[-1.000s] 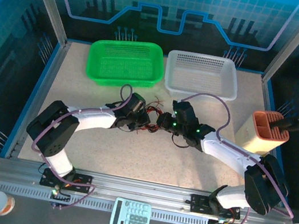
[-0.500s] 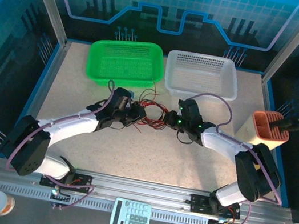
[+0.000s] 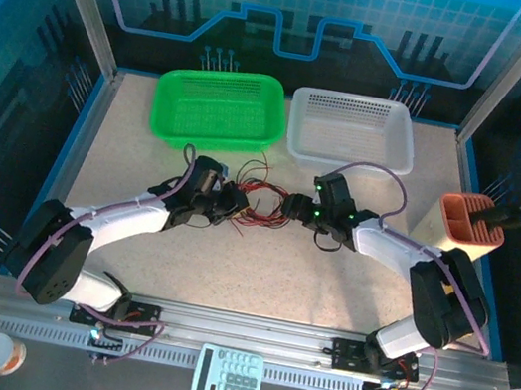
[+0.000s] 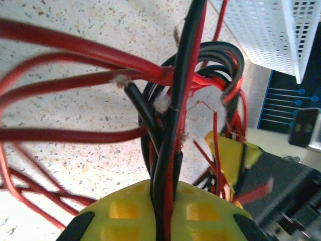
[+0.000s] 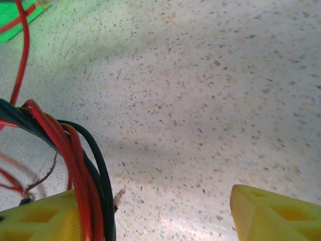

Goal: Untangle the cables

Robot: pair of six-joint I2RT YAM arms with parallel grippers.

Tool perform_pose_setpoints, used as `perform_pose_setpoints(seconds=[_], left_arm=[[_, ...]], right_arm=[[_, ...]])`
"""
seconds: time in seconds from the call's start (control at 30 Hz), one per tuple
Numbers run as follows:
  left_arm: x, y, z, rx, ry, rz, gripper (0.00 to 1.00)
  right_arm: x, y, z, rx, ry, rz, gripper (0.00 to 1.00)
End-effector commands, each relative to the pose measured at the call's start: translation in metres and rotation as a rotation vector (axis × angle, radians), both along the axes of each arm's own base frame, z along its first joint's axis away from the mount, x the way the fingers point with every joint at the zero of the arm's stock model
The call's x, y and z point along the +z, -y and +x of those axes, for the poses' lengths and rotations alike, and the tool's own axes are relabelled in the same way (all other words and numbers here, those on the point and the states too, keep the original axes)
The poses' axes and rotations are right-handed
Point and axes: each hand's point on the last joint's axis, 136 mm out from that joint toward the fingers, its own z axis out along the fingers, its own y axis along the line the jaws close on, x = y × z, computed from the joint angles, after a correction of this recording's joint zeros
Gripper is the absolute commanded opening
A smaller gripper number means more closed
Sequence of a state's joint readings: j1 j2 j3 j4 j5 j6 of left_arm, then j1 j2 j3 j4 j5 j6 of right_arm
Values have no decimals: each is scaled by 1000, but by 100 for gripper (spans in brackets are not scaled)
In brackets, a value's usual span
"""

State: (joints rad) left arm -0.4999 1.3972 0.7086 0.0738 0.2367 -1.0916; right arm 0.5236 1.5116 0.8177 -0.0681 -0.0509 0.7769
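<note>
Counter (image 3: 257, 270): pale and speckled; the green basket (image 3: 220, 109) rests at its far side.
White basket (image 3: 353, 131): placed just beside the green basket, on its right.
Left claw (image 3: 237, 201): seen near the green basket's near right corner; it is pinched narrow on the cables (image 3: 261, 205).
Right claw (image 3: 291, 206): seen further right of that corner; it is spread wide, with wires leaned against one finger.
Cables: red and black, bunched between both claws, in front of the green basket.

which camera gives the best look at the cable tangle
Left wrist: the cables appear close up, red and black strands bunched together. Top external shows them as a small distant clump; right wrist catches a few strands beside one right finger.
</note>
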Motion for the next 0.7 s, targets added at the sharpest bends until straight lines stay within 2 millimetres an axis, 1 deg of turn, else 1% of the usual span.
perform_pose_setpoints(seconds=[0.0, 0.03, 0.07, 0.1, 0.13, 0.17, 0.23, 0.3, 0.37, 0.47, 0.53, 0.67], left_arm=[[-7, 2, 2, -10, -1, -6, 28], [-8, 2, 2, -13, -7, -3, 49], [-7, 3, 3, -17, -4, 0, 56], [-5, 4, 3, -23, 3, 3, 61], [-3, 4, 3, -25, 7, 9, 68], [-1, 4, 3, -28, 12, 15, 72], [9, 3, 4, -34, 34, 20, 76], [23, 3, 5, -38, 64, 20, 79], [38, 3, 6, -44, 98, 23, 81], [58, -2, 6, -51, 143, 57, 83], [65, -11, 5, -43, 160, 114, 84], [64, -38, 2, -15, 168, 272, 85]], right_arm=[[44, 14, 9, -20, 94, -24, 78], [49, 17, 7, -22, 104, -31, 80], [53, 21, 5, -25, 109, -40, 80], [69, 21, 8, -27, 143, -34, 81], [76, 24, 8, -29, 158, -38, 81], [81, 26, 7, -30, 165, -42, 81], [91, 28, 4, -26, 188, -43, 81], [94, 27, 2, -13, 190, -44, 81], [91, 24, -1, 14, 182, -52, 80], [77, 20, -6, 48, 146, -91, 77], [63, 18, -9, 62, 116, -106, 76], [40, 9, -9, 90, 54, -107, 72]])
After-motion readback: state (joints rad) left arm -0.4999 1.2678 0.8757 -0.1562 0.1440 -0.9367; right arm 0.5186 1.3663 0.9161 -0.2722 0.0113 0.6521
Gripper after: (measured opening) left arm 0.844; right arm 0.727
